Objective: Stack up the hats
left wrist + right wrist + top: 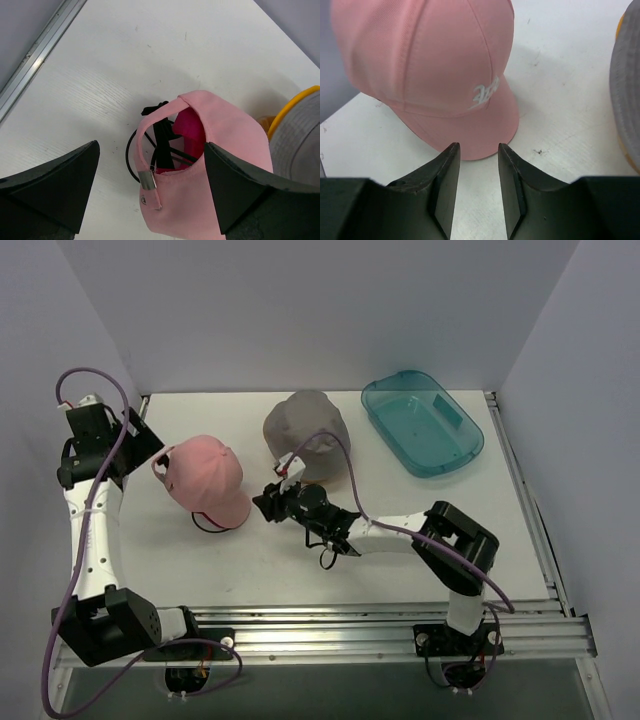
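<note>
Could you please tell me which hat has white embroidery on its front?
The pale pink cap, with white lettering above its brim; the grey bucket hat beside it looks plain.

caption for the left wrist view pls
View between the wide-open left jaws: pale pink cap, magenta cap showing through its back opening, grey hat at right.

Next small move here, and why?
Probably ease the right gripper forward onto the brim of the pink cap and close. Its jaws stand slightly parted and empty just short of the brim, and the left gripper is wide open at the back strap, holding nothing.
</note>
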Available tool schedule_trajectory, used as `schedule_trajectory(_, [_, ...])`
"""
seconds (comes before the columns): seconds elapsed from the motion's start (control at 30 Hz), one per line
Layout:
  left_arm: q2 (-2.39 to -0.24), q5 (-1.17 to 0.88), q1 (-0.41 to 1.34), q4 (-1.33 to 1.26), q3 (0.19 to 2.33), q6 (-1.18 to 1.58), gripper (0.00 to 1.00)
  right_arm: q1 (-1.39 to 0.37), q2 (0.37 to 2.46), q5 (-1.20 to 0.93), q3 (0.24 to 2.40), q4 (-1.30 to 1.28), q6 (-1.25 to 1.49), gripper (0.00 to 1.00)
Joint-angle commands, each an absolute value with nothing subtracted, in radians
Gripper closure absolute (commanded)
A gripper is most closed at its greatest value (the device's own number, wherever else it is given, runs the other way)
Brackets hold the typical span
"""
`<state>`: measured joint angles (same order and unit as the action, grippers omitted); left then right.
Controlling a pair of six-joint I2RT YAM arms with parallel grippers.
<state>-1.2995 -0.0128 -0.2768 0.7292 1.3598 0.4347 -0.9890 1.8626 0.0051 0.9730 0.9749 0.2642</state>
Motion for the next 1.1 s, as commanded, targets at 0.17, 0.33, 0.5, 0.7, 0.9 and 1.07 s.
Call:
schedule_trajectory(0.17, [-1.197,-0.044,-0.238,0.744,1.468,0.416,0.06,-0.988,1.597,0.124,0.942,0.792,0.232,0.64])
schedule_trajectory(0.33, [-1.124,-0.064,-0.079,0.678,1.488,0.384,0.06,-0.985,1.456,0.199,0.972,0.622,0.258,0.59])
schedule_trajectory(0.5, [-1.094,-0.029,0.18,0.6,1.49,0.391,0.06,-0.986,1.365,0.284,1.015,0.511,0.299,0.44])
schedule_trajectory(0.7, [-1.054,0.04,0.388,0.537,1.456,0.38,0.06,-0.988,1.267,0.379,1.147,0.25,0.318,0.23])
schedule_trajectory(0.9, [-1.014,-0.027,0.56,0.378,1.327,0.376,0.06,-0.985,1.192,0.515,1.161,0.146,0.276,0.0])
schedule_trajectory(1.07, [-1.043,-0.015,0.708,0.296,1.264,0.347,0.06,-0.989,1.12,0.731,1.112,0.133,0.37,0.0])
